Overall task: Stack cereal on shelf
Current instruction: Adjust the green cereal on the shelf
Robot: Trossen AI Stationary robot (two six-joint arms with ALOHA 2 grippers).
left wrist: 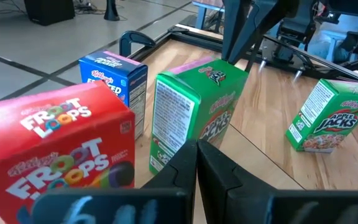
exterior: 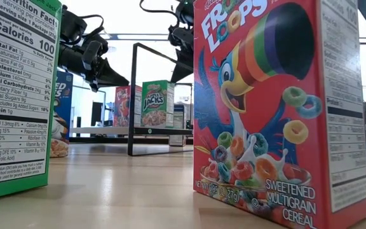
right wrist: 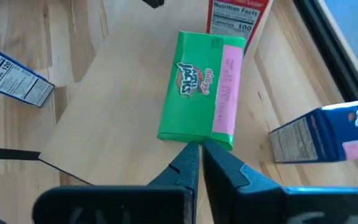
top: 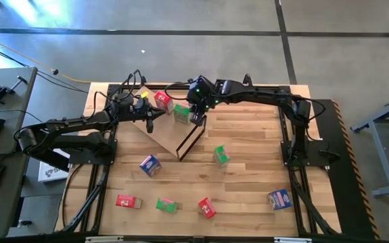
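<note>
The shelf (top: 162,131), a tan panel with a dark frame (top: 193,138), lies at the table's far middle. On it stand a red cereal box (top: 163,101) and a green one (top: 181,112), each on its bottom end. My right gripper (right wrist: 197,149) is shut, pointing steeply down at the green box (right wrist: 201,93). My left gripper (left wrist: 197,155) is shut over the panel, short of the green box (left wrist: 188,115), between it and the red box (left wrist: 55,155). It touches nothing. My right gripper meets the green box at the edge of its top face (right wrist: 194,138) with its shut fingertips, coming from above and slanting down. In the left wrist view its dark fingers (left wrist: 235,31) end right at that top. The box stands upright on the panel.
Loose boxes lie on the striped tabletop: blue (top: 150,164), green (top: 221,156), red (top: 128,201), green (top: 166,204), red (top: 206,207), blue (top: 279,198). Two of them stand close before the low camera, a red one (exterior: 278,108) and a green one (exterior: 18,95).
</note>
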